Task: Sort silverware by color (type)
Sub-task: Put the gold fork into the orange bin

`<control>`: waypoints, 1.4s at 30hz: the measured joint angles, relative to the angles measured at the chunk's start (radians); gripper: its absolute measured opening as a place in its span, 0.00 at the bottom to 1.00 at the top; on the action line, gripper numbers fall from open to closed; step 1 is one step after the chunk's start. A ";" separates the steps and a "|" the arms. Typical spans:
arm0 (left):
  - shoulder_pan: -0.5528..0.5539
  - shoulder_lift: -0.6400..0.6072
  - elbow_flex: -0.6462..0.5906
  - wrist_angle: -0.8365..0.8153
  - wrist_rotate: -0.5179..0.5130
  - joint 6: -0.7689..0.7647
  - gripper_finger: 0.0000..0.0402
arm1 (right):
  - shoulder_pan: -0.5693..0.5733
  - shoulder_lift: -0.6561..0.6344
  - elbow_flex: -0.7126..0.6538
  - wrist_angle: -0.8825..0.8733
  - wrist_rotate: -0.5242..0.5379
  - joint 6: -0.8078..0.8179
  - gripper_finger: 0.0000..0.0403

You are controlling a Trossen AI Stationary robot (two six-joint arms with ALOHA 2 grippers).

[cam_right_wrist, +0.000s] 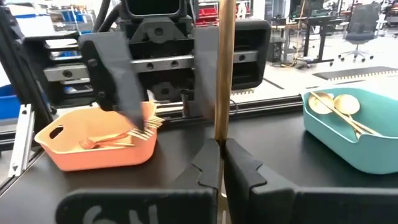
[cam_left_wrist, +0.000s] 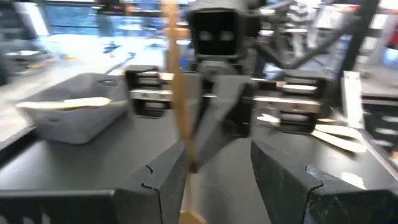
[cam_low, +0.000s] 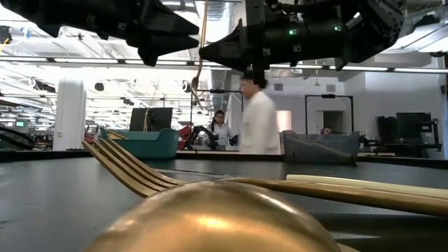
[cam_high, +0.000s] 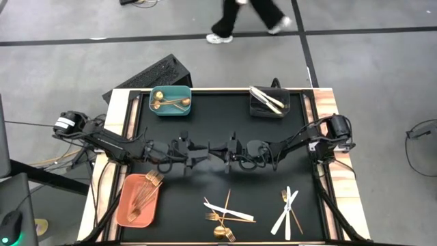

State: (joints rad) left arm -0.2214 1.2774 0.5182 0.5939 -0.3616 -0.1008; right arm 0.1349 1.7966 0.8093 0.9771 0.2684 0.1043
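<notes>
Pinched upright in the closed right hand (cam_right_wrist: 219,163), the gold stick (cam_right_wrist: 222,68) faces the open left hand (cam_left_wrist: 217,177).

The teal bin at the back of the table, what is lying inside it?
Inside the teal bin lie gold spoons, at least two with their handles crossing. Its floor around them is mostly bare, and nothing else can be seen there.

No legible text (none anywhere)
</notes>
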 joint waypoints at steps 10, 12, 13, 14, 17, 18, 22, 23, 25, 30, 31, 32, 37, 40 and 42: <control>0.021 0.000 0.000 0.040 -0.003 0.007 0.40 | 0.000 0.000 0.000 -0.003 -0.090 -0.035 0.08; 0.028 0.000 0.000 0.057 0.058 0.010 0.37 | 0.000 0.000 0.000 -0.005 -0.091 -0.045 0.08; 0.032 0.000 0.000 0.060 0.083 0.009 0.35 | 0.001 0.000 0.000 -0.005 -0.090 -0.060 0.08; 0.037 0.000 0.000 0.061 0.098 0.007 0.33 | 0.002 0.000 0.000 -0.005 -0.090 -0.078 0.08; 0.047 0.000 0.000 0.076 0.098 -0.006 0.25 | 0.005 0.000 0.000 -0.004 -0.091 -0.106 0.09; 0.048 0.000 0.000 0.081 0.102 -0.007 0.22 | 0.006 0.000 0.000 -0.003 -0.091 -0.105 0.09; 0.047 0.001 0.000 0.095 0.105 0.001 0.06 | 0.006 0.000 0.000 -0.003 -0.127 -0.102 0.09; 0.047 0.001 0.000 0.095 0.105 0.002 0.04 | 0.008 0.000 0.000 -0.003 -0.132 -0.101 0.09; 0.046 0.001 0.000 0.096 0.112 0.004 0.02 | 0.013 0.000 0.000 -0.002 -0.132 -0.101 0.09; 0.048 -0.001 0.001 0.070 0.098 0.010 0.01 | 0.010 0.000 0.000 -0.009 -0.082 -0.051 0.12; 0.045 -0.009 0.002 0.043 0.095 0.010 0.01 | 0.006 0.001 0.000 -0.016 -0.053 -0.027 0.13; 0.040 -0.020 0.002 0.008 0.090 0.010 0.01 | 0.004 0.001 0.000 -0.025 -0.033 -0.004 0.15; -0.017 -0.091 0.052 -0.345 0.060 -0.018 0.00 | -0.007 -0.001 0.000 -0.045 -0.006 0.102 0.21; -0.058 -0.144 0.123 -0.625 -0.024 -0.089 0.00 | -0.020 0.000 0.000 -0.070 0.005 0.113 0.23; -0.090 -0.176 0.166 -0.804 -0.073 -0.161 0.00 | -0.028 0.000 0.000 -0.072 0.004 0.116 0.23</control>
State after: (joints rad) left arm -0.3111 1.1011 0.6841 -0.2101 -0.4349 -0.2620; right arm 0.1068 1.7962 0.8097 0.9047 0.2726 0.2199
